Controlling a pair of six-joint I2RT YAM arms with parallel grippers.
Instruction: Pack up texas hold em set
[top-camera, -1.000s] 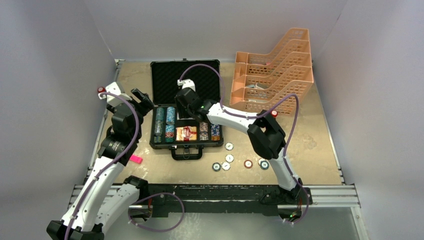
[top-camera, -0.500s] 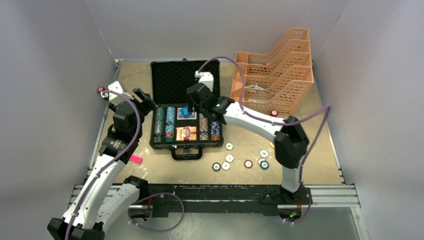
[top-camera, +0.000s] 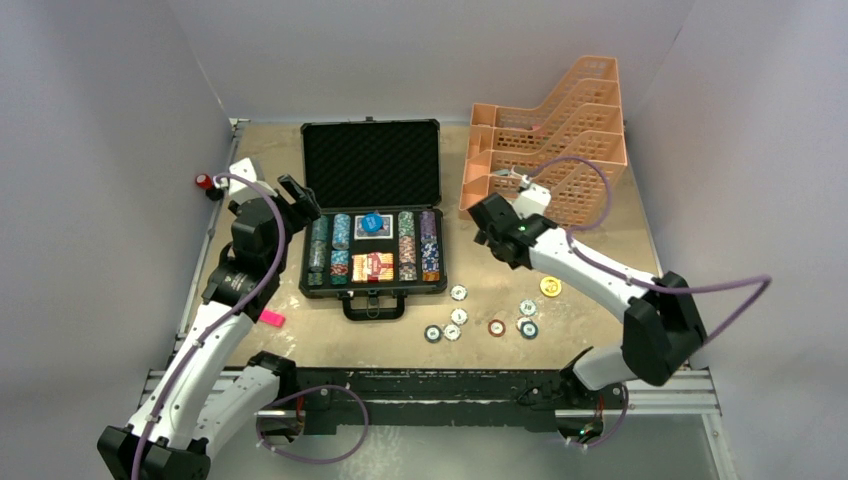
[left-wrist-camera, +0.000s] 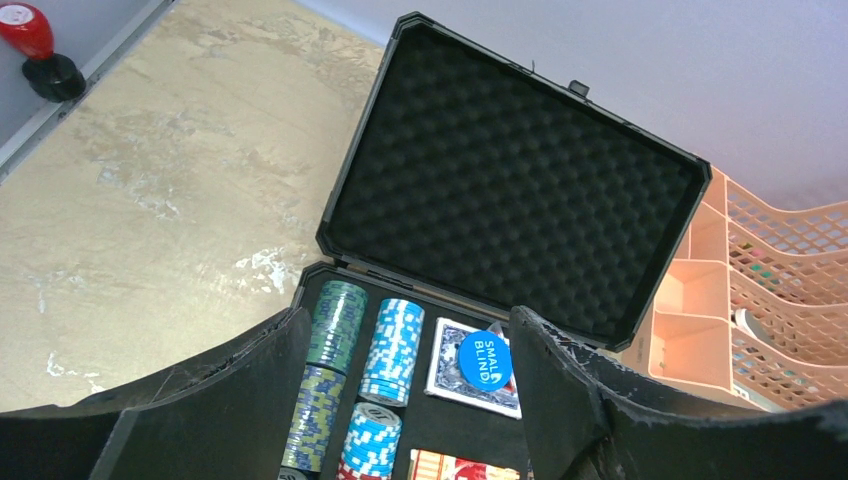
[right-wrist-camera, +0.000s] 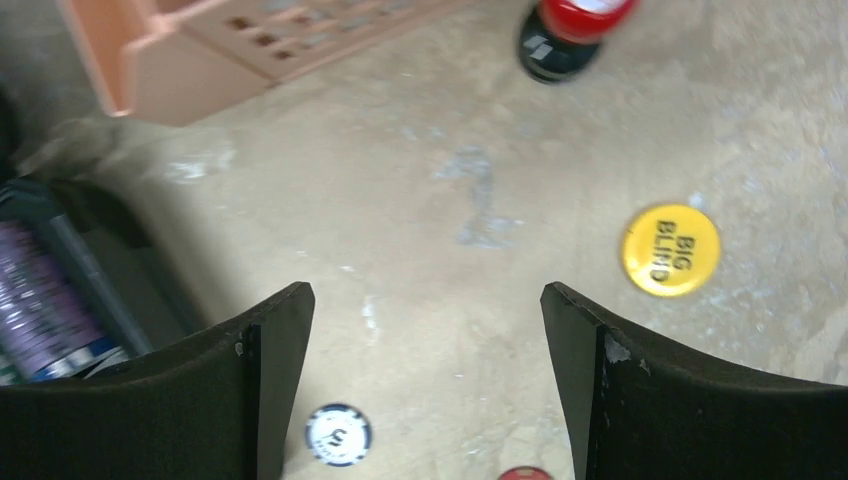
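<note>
Black briefcase (top-camera: 371, 165); yellow Big Blind button (top-camera: 550, 286); peach rack (top-camera: 548, 150)

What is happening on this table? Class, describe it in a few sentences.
Two robot arms are packing a poker set. The black briefcase lies open, chip stacks and a blue Small Blind button already inside. The right gripper hangs open and empty over the table right of the case, near the yellow Big Blind button. Several loose chips lie in front of the case. The left gripper hovers open at the case's left side.
</note>
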